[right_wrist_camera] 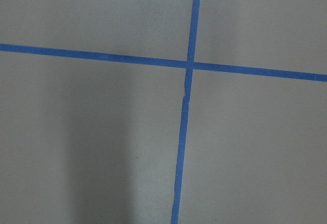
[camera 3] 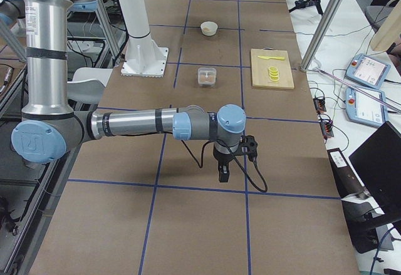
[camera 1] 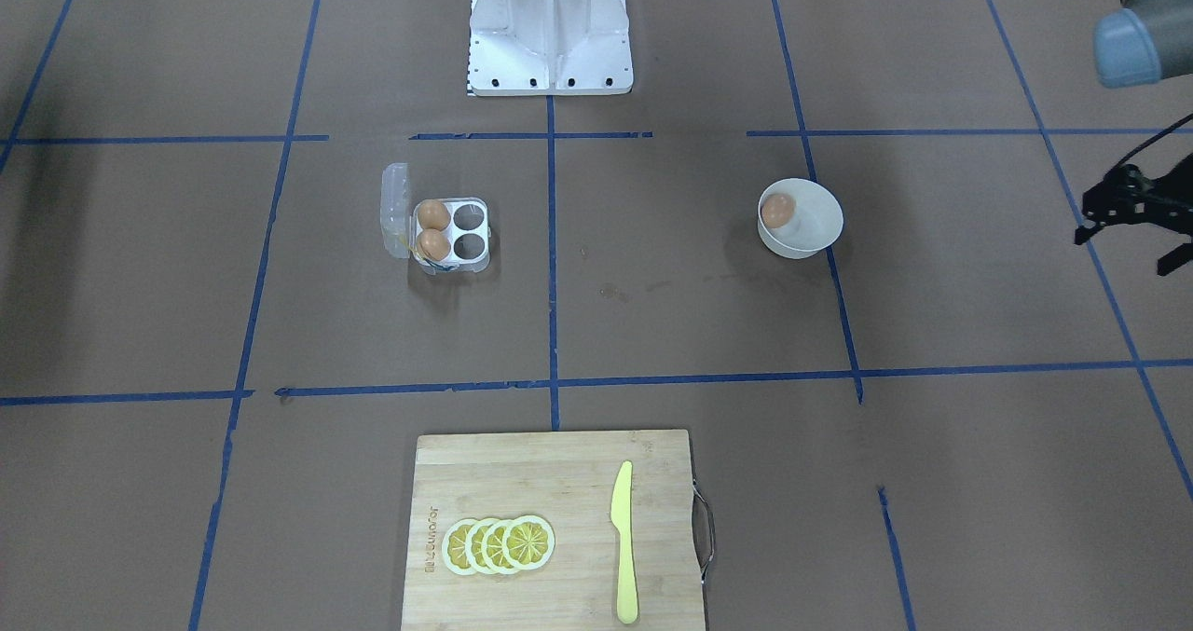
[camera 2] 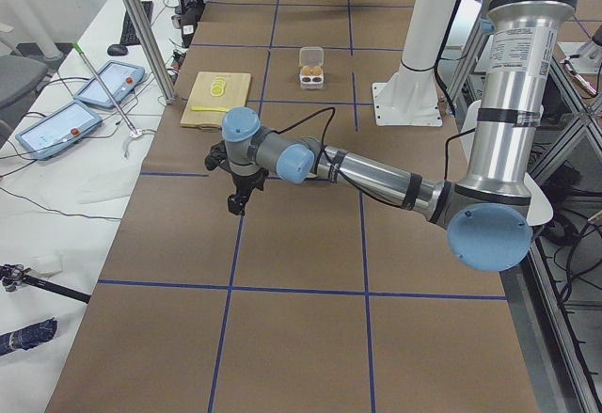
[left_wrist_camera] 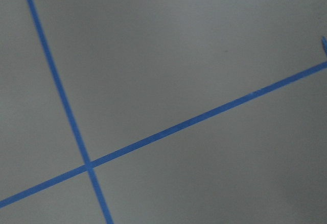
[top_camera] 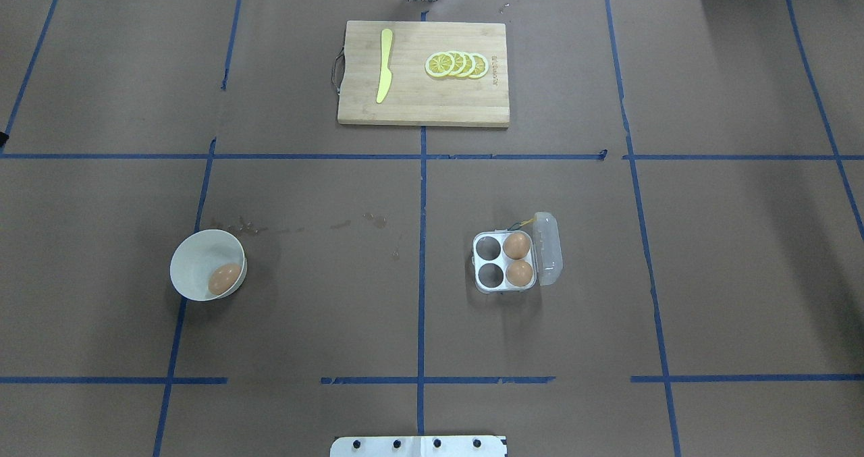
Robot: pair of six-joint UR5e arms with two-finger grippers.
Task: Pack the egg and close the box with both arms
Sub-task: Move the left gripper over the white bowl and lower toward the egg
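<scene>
Left gripper (camera 1: 1124, 251), black and two-fingered, hangs over bare paper at the table's end on the robot's left, its fingers standing apart with nothing between them. The black right gripper (camera 3: 223, 171) hangs over the opposite end, fingers pointing down. It shows only in the side view, its fingers standing apart.

The small, smooth orange-brown egg (top_camera: 223, 279) lies alone inside the round white bowl (top_camera: 196, 254), against its wall, on the robot's left half of the table. The small square clear-plastic four-cell egg box (top_camera: 489, 261) sits well apart from it on the right half. Its hinged clear lid (top_camera: 548, 248) is swung open on the side away from the bowl. Two matching eggs (top_camera: 516, 246) fill the two cells next to the lid, and the two cells nearer the bowl are vacant. A thin yellow string (top_camera: 516, 226) trails at the box's far edge.

Brown paper covers the table (top_camera: 304, 194), ruled into squares by blue tape lines (top_camera: 422, 241). On the far side lies a bamboo cutting board (top_camera: 418, 109) with a yellow plastic knife (top_camera: 384, 65) and overlapping lemon slices (top_camera: 457, 65). The white metal robot base (camera 1: 550, 44) stands at the near edge. White benches with handheld control screens (camera 2: 58, 123) flank the operators' side. Both wrist cameras see only paper and crossed tape.
</scene>
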